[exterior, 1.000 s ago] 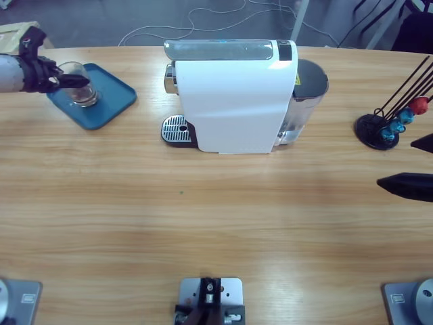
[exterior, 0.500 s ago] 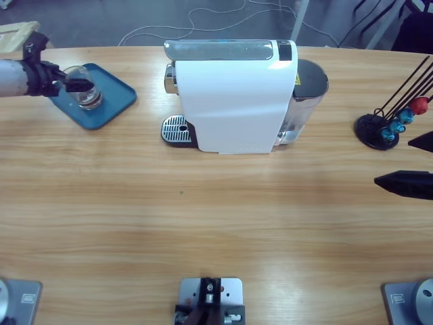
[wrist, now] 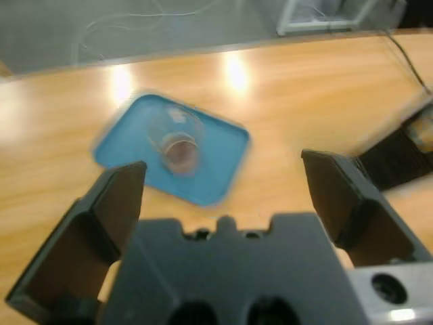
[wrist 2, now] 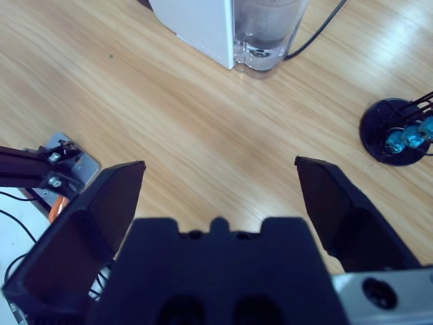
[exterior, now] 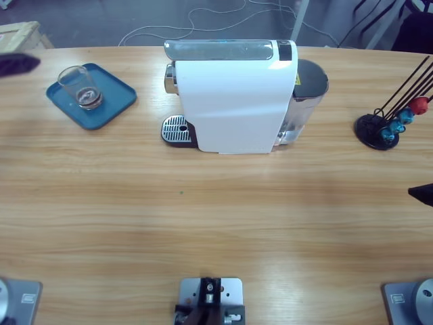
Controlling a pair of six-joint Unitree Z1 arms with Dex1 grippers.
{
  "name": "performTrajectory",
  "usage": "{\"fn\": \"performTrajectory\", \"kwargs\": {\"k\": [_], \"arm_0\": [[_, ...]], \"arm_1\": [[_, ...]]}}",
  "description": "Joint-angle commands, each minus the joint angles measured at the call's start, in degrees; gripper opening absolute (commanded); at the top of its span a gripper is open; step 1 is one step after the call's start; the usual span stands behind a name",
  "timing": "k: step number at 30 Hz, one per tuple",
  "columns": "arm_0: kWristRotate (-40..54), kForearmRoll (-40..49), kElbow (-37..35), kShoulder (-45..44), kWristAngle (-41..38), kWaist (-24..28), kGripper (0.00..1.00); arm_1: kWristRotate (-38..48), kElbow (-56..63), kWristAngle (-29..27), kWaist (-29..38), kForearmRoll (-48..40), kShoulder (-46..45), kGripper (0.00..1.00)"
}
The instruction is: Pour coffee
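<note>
The coffee [exterior: 87, 97] lies as a thin reddish-brown layer in the bottom of a clear glass tumbler [exterior: 80, 86], which stands upright on a blue tray [exterior: 111, 108] at the far left of the surface [exterior: 216, 223], well apart from the white capsule coffee machine [exterior: 233, 98] and its drip grate [exterior: 176, 128]. Standing the glass on the tray suggests a serving spot, clear of the machine, so the pouring step looks finished. The left tool [wrist: 223, 196] hangs above and to one side of the tray with its jaws spread wide and nothing between them; the glass sits free in the gap of its view, untouched. The right tool [wrist 2: 220, 196] also has its jaws wide apart and empty, over bare wood near the machine's water tank [wrist 2: 267, 27] and the black capsule stand [wrist 2: 399, 132] with its red and blue capsules at the far right. With both tools off the work, a bump against the tumbler seems unlikely.
</note>
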Motion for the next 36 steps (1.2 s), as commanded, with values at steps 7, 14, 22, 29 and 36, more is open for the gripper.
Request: {"fn": "performTrajectory", "kwargs": {"k": [7,14,22,29,36], "arm_0": [[-4.4,24.2,3.9,-25.9,-7.9,-15.5,0.982],[-2.2,25.1,4.0,-28.5,-7.4,-16.0,0.986],[0.4,30.2,0.8,-26.9,-2.6,-16.6,0.992],[0.7,27.8,2.4,-29.1,1.3,-16.9,0.987],[0.6,36.2,-1.4,-25.0,2.2,-23.7,0.987]], "arm_1": [[-1.3,2.9,-3.0,-0.7,1.3,-3.5,0.989],[-1.1,4.8,-4.5,-0.7,-0.1,-5.0,1.0],[-0.2,7.1,-4.7,-0.6,-2.0,-7.7,1.0],[0.6,7.7,-6.0,-0.6,-2.2,-9.6,1.0],[0.7,7.9,-6.2,-0.6,-2.5,-10.0,1.0]]}}
